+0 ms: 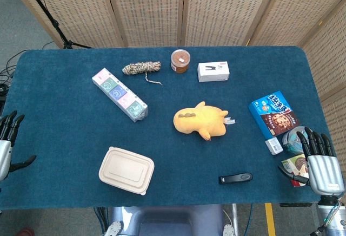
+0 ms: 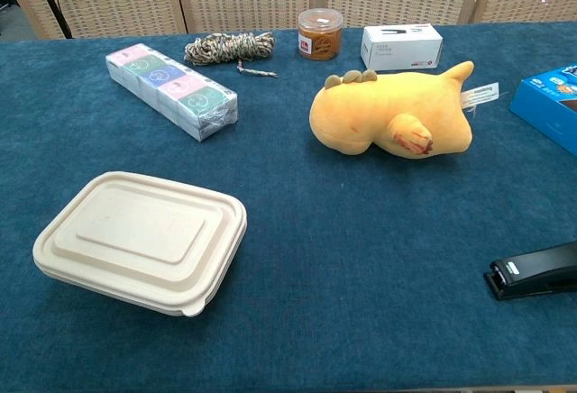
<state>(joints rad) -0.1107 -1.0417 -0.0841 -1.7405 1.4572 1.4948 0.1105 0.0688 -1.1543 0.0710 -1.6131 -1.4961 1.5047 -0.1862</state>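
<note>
Now: right hand (image 1: pixel 323 166) spread over small tub (image 1: pixel 294 139) | left hand (image 1: pixel 6 145) at table (image 1: pixel 65 128) edge

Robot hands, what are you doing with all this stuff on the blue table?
Right now neither hand holds anything. The right hand hovers, fingers spread, at the table's right edge above a small packet and a round tin, beside the blue cookie box. The left hand waits open off the left edge. The yellow plush toy lies in the middle, untouched.
</note>
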